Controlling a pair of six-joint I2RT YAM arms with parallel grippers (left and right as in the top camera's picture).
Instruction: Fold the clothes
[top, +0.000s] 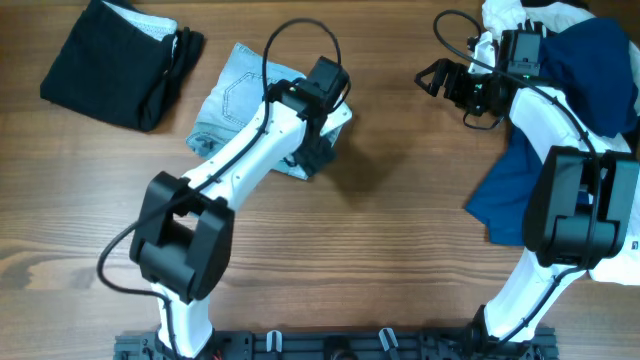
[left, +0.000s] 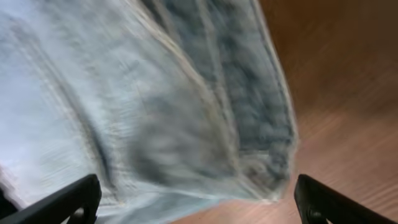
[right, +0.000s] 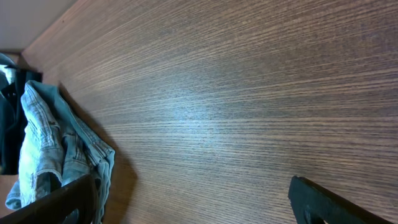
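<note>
Shorts (top: 235, 100) as reference: well to their left lies a black garment (top: 110, 65), bundled compact, looks done. Shorts themselves sit doubled over into a small packet on the table (top: 400, 250), stitched pocket facing up. Left gripper (top: 318, 140) hangs over the shorts' right edge, jaws spread wide, gripping nothing; in the wrist view the left gripper (left: 196, 205) has blurred denim (left: 155, 112) filling the gap ahead of it, and I can't tell whether the fingers touch the cloth. Well right of the shorts, across bare wood, right gripper (top: 440, 78) points back toward them, also fully released and empty; its own camera shows the right gripper (right: 193, 205) above plain table with the shorts (right: 56, 149) far off at the left. Further right again, a white garment (top: 500, 15) and a navy garment (top: 590, 60) are heaped unfolded around the right arm. My read: the shorts fold is at or near its end, with the pile right of the shorts untouched. Next move probably needs the left arm to lift clear of the shorts without snagging the top layer, and the right arm to turn away from the shorts and pinch one edge of a single garment from the heap.
</note>
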